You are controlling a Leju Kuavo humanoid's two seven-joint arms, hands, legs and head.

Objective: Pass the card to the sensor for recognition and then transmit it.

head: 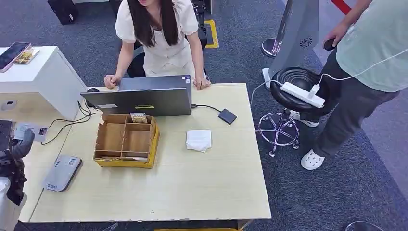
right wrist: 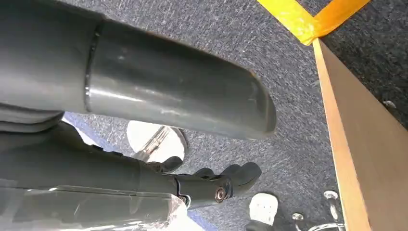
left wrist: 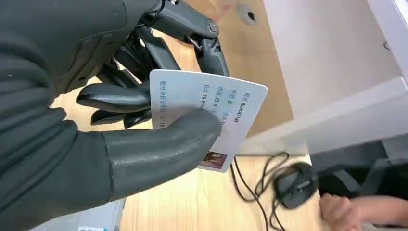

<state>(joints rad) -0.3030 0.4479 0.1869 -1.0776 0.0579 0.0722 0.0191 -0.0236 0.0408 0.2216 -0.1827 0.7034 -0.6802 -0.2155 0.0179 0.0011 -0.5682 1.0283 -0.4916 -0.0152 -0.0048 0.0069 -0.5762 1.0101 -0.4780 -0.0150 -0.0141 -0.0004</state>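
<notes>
Card point(left wrist: 204, 113) sits pinched by the left hand point(left wrist: 144, 120) at the worktop's point(head: 192, 187) nine o'clock edge; right hand point(right wrist: 159, 144) hangs with fingers spread.

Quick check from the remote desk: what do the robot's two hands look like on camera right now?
The left hand has a matte dark grey cover, a thick smooth grey thumb and glossier black jointed fingers with silver pivot screws. The right hand shows a similar thick glossy grey thumb and dark fingers with a small silver screw.
</notes>
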